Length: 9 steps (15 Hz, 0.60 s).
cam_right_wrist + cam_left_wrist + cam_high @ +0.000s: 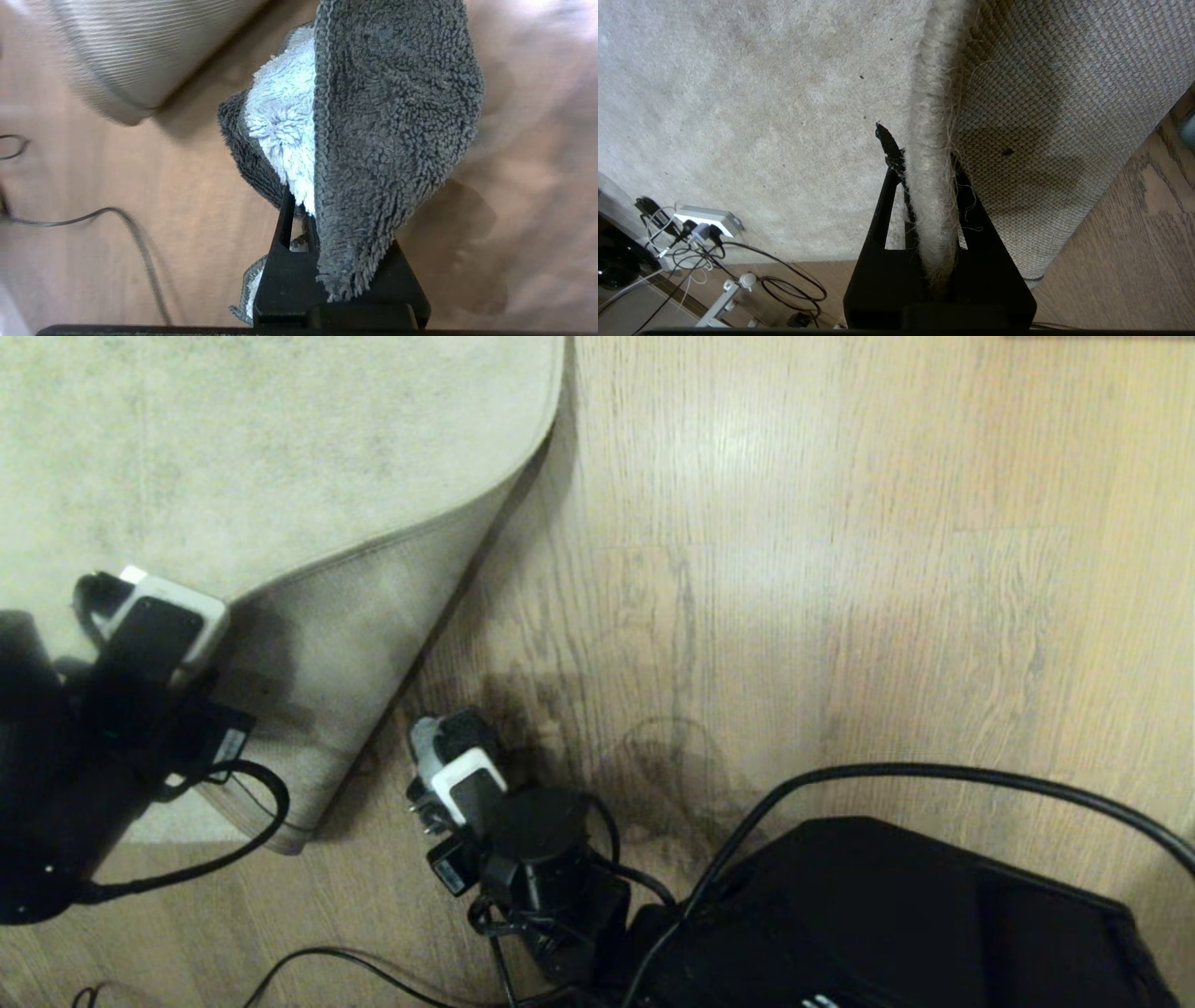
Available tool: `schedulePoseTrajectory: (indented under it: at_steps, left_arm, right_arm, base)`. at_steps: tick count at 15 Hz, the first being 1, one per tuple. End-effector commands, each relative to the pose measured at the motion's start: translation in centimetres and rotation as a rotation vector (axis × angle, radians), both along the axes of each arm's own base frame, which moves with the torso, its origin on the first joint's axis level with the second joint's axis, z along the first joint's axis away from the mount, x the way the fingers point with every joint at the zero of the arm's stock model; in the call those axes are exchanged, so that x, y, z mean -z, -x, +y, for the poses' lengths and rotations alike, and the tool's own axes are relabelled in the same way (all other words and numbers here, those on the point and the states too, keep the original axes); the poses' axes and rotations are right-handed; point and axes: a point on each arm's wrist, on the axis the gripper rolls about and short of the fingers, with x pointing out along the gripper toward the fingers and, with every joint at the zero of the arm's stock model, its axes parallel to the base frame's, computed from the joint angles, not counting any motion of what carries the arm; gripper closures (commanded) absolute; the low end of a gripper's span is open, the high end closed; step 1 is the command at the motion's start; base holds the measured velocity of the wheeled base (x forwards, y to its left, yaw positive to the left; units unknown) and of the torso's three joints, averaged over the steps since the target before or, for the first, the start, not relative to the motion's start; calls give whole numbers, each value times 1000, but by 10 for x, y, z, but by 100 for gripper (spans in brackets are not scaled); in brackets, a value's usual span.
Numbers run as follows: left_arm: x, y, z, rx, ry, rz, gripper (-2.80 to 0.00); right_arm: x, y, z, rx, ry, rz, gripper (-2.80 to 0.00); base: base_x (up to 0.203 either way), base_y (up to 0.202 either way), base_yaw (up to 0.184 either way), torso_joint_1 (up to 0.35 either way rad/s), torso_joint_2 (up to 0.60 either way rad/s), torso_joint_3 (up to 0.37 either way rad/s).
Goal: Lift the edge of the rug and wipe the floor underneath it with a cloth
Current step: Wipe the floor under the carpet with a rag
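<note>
The pale grey-beige rug (233, 448) fills the upper left, and its near corner is folded up, showing the woven backing (373, 635). My left gripper (187, 635) is shut on the rug's frayed edge (929, 140), with pile (738, 116) on one side and backing (1064, 116) on the other. My right gripper (434, 756) hovers low over the wood floor (794, 569) just beside the lifted fold. It is shut on the cloth (387, 116), a dark grey rag with a pale blue part (280, 116) that hides the fingertips of the right gripper (317, 210).
Black cables (934, 775) loop over the floor near my dark base (887, 915). A white power strip (707, 219) with tangled cords lies just inside the rug's edge. Another thin cable (140, 242) crosses the floor near the cloth.
</note>
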Motion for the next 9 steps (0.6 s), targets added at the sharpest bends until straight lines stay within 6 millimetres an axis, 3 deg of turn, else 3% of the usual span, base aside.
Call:
schedulePoseTrajectory:
  at_steps: [1,6,9]
  left_arm:
    - [0,0,0,-3,-2,-2,0]
    - [2,0,0,-3,-4,7,0]
    - [2,0,0,-6,-4,6,0]
  right_arm:
    - [18,5,11,-17,8,10,0]
    - [32,-6,29,-4,-55,-18,0]
    - [34,-22,29,32,-88,-37,0]
  base:
    - [0,0,0,0,0,0]
    - [0,0,0,0,0,0]
    - [0,0,0,0,0,0]
